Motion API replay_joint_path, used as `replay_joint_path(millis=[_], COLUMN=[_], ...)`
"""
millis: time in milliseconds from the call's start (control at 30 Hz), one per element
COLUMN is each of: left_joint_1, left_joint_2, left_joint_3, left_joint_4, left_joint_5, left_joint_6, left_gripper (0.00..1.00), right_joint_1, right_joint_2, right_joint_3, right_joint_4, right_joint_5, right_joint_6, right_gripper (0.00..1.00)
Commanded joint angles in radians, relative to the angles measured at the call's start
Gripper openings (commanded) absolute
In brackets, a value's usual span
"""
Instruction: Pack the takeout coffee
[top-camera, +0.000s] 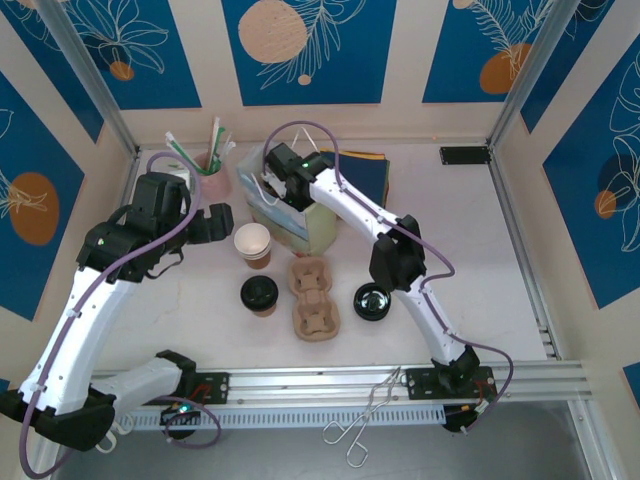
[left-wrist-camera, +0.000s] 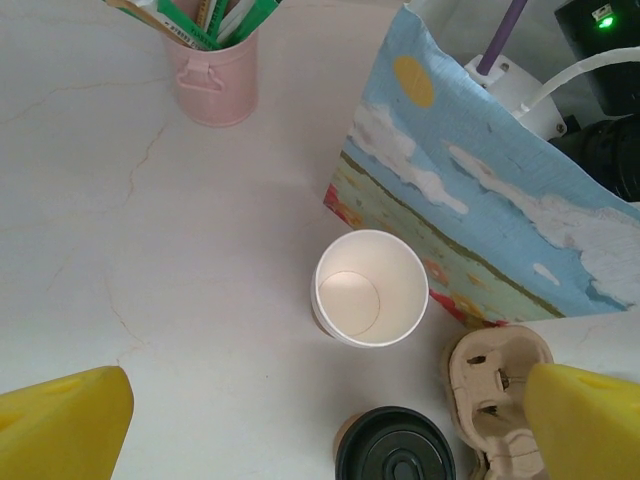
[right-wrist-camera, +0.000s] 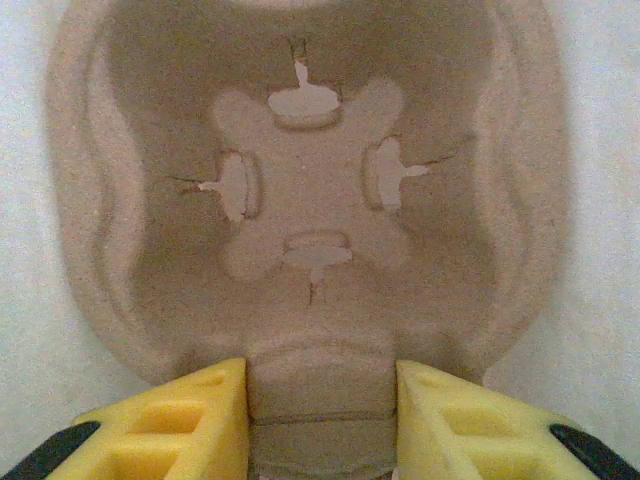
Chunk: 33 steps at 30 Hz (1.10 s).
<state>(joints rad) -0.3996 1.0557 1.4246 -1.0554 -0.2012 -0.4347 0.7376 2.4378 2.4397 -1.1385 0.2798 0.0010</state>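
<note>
Kraft-brown under its black lid, the takeout coffee stands on the table, just left of the pulp carriers and nearer than the lidless cup. The left gripper hangs above both cups, jaws spread wide and holding nothing. At the top of the paper bag, the right gripper has its jaws partly closed, pinching the edge of a pulp cup tray.

No legible text or labels anywhere

Takeout coffee, small brown paper cup (black lid on), upright on table
</note>
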Motion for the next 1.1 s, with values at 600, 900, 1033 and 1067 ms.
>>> replay_joint_path(millis=[600,900,1033,1067], left_joint_1=[0.035,0.045,0.047,0.048], left_joint_2=[-0.008,-0.01,-0.009,-0.008], left_joint_3=[-0.027,-0.029,-0.032,-0.032], left_joint_4=[0.012,0.012,0.014,0.015], left_joint_5=[0.031,0.036,0.04,0.042], left_joint_6=[0.027,0.032,0.031,0.03], left_gripper=[1.0,1.0,1.0,1.0], right_joint_1=[-0.009,-0.009,-0.006,-0.006], right_joint_2=[0.081,0.099,0.085,0.078], right_joint_3=[0.022,0.022,0.028,0.032], right_joint_4=[-0.03,-0.033,-0.033,-0.033], right_joint_5=[-0.043,-0.033,-0.035,-0.032], right_joint_6=[-0.005,-0.005,-0.001,0.001], right_gripper=[0.38,0.4,0.44,0.45])
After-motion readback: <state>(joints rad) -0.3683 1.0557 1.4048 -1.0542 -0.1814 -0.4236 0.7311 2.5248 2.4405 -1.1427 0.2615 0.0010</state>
